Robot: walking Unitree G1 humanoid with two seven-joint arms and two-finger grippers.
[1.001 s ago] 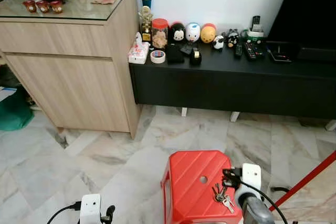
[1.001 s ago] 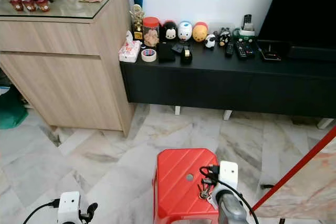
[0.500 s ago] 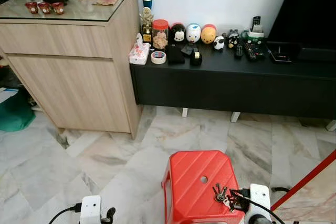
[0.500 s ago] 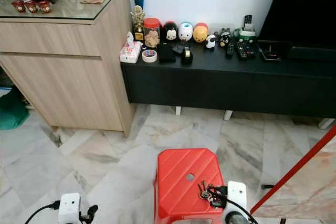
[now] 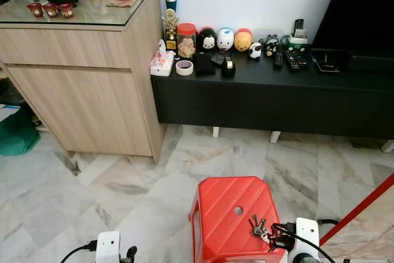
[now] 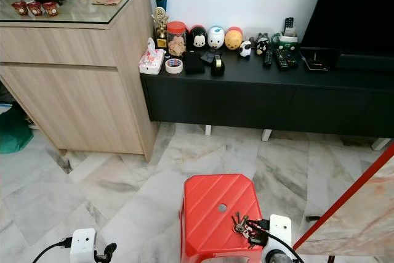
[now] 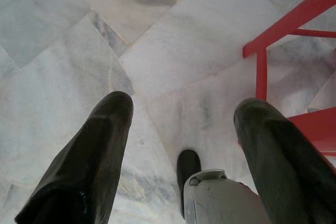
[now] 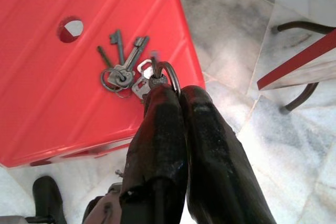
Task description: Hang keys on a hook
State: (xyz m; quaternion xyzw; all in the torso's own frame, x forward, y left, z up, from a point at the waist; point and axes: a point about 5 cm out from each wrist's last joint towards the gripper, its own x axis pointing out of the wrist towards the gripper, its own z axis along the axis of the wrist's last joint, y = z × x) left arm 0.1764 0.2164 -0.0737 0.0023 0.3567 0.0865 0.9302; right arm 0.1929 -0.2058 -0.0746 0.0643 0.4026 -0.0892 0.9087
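A bunch of keys on rings lies on top of a red plastic stool, near its right edge. My right gripper is shut, its fingertips pinching a key ring of the bunch just off the stool's right side. In the left eye view the keys lie just left of that gripper. My left gripper hangs open over the marble floor, left of the stool, with nothing between its fingers.
A light wooden cabinet stands at the back left. A low black TV console with figurines and remotes runs along the wall. A red frame and a black cable lie right of the stool.
My right gripper has drawn back from over the stool's top to its near right edge, beside the keys. The keys stay in about the same place. The left arm has not moved.
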